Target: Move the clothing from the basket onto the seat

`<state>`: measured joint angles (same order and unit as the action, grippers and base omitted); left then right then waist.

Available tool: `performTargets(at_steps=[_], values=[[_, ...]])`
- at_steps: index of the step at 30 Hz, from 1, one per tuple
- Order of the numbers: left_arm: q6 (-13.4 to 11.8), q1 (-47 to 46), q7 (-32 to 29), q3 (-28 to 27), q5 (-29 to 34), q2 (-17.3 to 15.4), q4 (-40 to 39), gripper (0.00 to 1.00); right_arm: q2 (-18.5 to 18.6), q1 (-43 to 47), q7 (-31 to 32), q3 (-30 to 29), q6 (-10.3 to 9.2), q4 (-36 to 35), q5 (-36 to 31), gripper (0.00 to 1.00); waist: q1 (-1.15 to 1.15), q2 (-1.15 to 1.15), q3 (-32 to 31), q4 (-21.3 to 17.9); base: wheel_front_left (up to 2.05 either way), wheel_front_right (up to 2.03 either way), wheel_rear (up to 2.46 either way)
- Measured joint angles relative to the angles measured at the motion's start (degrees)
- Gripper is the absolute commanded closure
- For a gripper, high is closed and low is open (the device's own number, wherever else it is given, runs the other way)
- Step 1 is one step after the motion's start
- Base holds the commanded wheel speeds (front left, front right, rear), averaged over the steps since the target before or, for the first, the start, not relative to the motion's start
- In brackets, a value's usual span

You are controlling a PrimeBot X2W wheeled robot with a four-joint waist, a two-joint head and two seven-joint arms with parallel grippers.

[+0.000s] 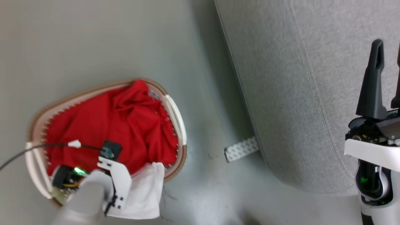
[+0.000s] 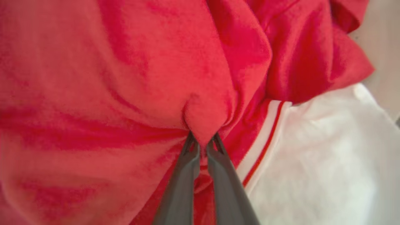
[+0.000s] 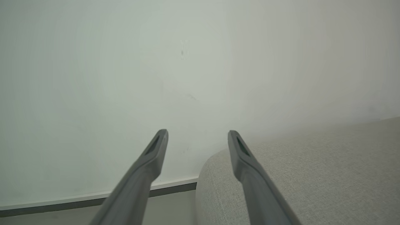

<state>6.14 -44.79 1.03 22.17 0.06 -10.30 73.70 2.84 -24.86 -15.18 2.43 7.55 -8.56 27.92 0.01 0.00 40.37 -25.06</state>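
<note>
The red clothing [image 1: 115,125] lies heaped in the cream basket [image 1: 178,120] on the floor at the left of the head view. My left arm's wrist [image 1: 109,162] reaches down over the basket's near side and hides the fingers there. In the left wrist view my left gripper [image 2: 202,142] is shut on a pinched fold of the red clothing [image 2: 125,78], beside a white band with a red stripe [image 2: 265,131]. The grey seat [image 1: 297,78] is on the right. My right gripper [image 1: 389,47] [image 3: 197,134] stands open and empty above the seat [image 3: 312,172].
White fabric [image 1: 147,190] [image 2: 328,156] hangs over the basket's near rim beside my left arm. A pale patterned strip [image 1: 241,149] lies on the grey floor [image 1: 93,40] at the seat's base. A plain wall [image 3: 187,62] with a skirting board [image 3: 93,198] stands beyond the seat.
</note>
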Motion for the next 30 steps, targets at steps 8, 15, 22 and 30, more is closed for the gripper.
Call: performTargets(at_steps=[8, 15, 22, 30], values=[[0.9, 3.8, 8.1, -1.1, -3.8, 4.0, 0.0, 1.00, 0.0, 3.0, 0.0, 0.0, 0.00, 2.0, -3.9, 0.00, -0.01, 0.00, -9.3, 3.5, 0.00, 0.00, 0.00], [1.2, 8.8, 11.9, -0.9, -7.6, 6.6, -0.1, 1.00, 0.0, 7.2, 0.0, 0.3, 0.00, 4.4, -6.6, 0.00, -0.01, 0.00, -19.1, 7.7, 0.00, 0.00, 0.00], [1.4, 14.9, 13.7, 3.9, -16.0, 7.3, -7.4, 1.00, 0.0, 11.2, 0.0, 1.3, 0.00, 5.9, -7.8, 0.00, -0.02, 0.00, -28.9, 12.5, 0.00, 0.00, 0.00], [1.4, 16.7, 13.9, 9.7, -23.5, 7.5, -17.3, 1.00, 0.0, 14.1, 0.0, 2.1, 0.00, 6.5, -7.8, 0.00, -0.03, 0.00, -36.0, 19.2, 0.00, 0.00, 0.00]])
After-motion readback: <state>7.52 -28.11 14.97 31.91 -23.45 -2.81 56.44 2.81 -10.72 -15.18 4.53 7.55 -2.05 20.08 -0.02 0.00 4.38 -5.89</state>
